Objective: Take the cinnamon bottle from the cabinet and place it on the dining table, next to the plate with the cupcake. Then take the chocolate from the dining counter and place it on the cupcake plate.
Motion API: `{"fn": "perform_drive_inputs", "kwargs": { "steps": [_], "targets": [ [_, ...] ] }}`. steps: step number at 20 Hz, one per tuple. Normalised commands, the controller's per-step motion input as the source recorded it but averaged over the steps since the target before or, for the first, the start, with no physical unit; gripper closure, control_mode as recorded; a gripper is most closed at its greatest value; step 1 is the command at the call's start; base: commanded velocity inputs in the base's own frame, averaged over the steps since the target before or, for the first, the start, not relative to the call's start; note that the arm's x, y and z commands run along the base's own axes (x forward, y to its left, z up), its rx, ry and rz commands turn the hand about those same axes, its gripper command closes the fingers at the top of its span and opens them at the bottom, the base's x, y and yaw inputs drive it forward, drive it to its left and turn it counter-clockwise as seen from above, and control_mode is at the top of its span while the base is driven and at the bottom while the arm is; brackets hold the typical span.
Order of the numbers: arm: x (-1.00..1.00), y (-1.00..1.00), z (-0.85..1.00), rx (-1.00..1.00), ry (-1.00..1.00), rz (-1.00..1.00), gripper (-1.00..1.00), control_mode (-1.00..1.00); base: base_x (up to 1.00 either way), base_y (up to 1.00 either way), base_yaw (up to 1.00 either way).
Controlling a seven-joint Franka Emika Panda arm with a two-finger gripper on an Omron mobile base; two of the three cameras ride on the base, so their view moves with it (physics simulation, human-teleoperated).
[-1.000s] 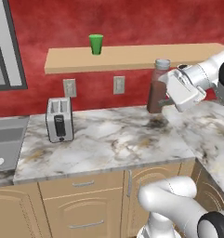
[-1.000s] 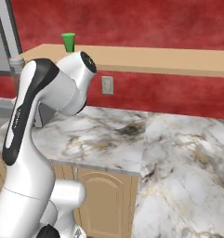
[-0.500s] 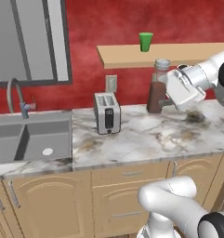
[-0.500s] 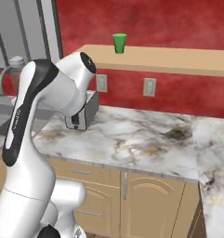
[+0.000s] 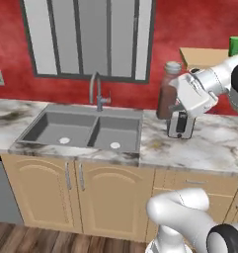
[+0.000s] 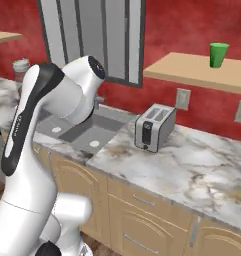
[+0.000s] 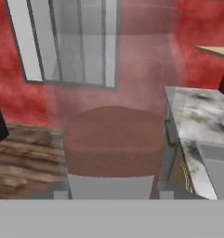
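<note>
I had the claw point(image 5: 177, 101) up in open air by the counter point(image 5: 214, 143), clamped on the cinnamon bottle point(image 5: 167, 91). The toaster point(image 5: 180, 123) stood off to one side, the nearest thing in the way. The faucet point(image 5: 97, 89) rose to the left over the sink point(image 5: 83, 129). The shelf point(image 6: 202, 70) with the green cup point(image 6: 218, 54) jutted out at claw height. Marble right of the toaster lay bare.

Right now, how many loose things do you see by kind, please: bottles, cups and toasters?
Bottles: 1, the cinnamon bottle, held in the gripper
Cups: 1, the green cup on the shelf
Toasters: 1, the toaster
Total: 3
</note>
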Motion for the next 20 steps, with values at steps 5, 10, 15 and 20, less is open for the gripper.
{"fn": "perform_drive_inputs", "kwargs": {
  "steps": [5,10,15,20],
  "targets": [
    [0.0,0.0,0.0,0.0,0.0,0.0,1.0,1.0,-0.2,0.19,0.91],
    [0.0,0.0,0.0,0.0,0.0,0.0,1.0,1.0,-0.14,0.08,1.0],
    [0.0,0.0,0.0,0.0,0.0,0.0,1.0,1.0,-0.14,0.08,1.0],
    [0.0,0.0,0.0,0.0,0.0,0.0,1.0,1.0,-0.14,0.09,1.0]
  ]
}}
